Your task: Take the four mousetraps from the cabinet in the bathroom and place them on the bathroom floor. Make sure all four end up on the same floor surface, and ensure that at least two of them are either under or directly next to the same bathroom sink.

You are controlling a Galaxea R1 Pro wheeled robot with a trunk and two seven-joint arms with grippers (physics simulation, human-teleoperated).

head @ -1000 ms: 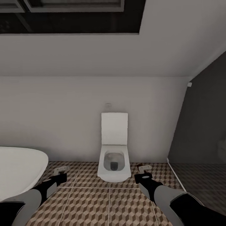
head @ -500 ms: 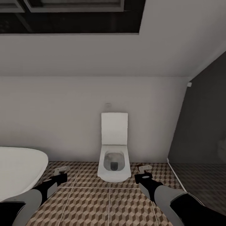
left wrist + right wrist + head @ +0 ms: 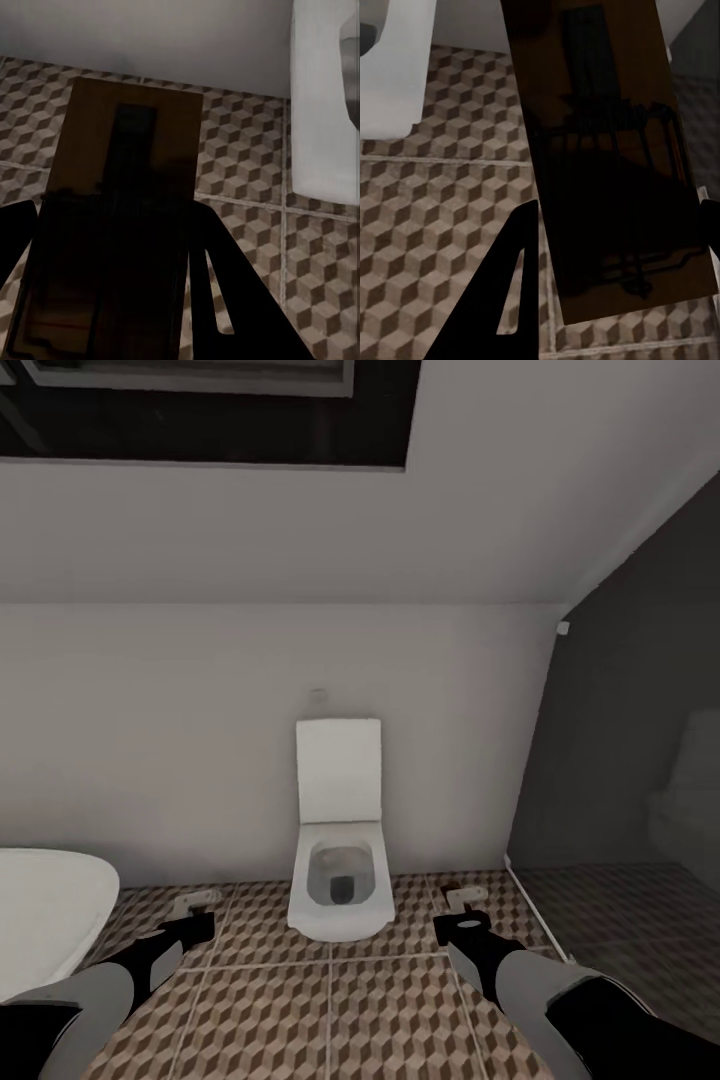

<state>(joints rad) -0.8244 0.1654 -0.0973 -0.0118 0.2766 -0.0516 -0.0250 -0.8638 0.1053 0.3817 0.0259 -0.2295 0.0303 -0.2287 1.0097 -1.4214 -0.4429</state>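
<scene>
In the head view, the left tool (image 3: 190, 920) and right tool (image 3: 457, 913) each grip a mousetrap over the bathroom floor (image 3: 300, 1010), flanking a toilet (image 3: 338, 880). The left wrist view shows the left mousetrap (image 3: 120, 217) clamped between the fingers. The right wrist view shows the right mousetrap (image 3: 607, 157) likewise clamped above the tiles.

The head view is evenly and softly lit with no visible lamp; the white wall (image 3: 200, 760) reads flat grey, and the toilet (image 3: 338, 850) casts almost no shadow on the bathroom floor (image 3: 380, 1010). The right side falls into a dim grey zone behind a glass partition (image 3: 620, 760), where shapes are hazy. Straight wall lines bend toward the edges. The render is soft and slightly blurred. In both wrist views each mousetrap (image 3: 120, 210) (image 3: 607, 157) appears dark, underexposed and blurry.
</scene>
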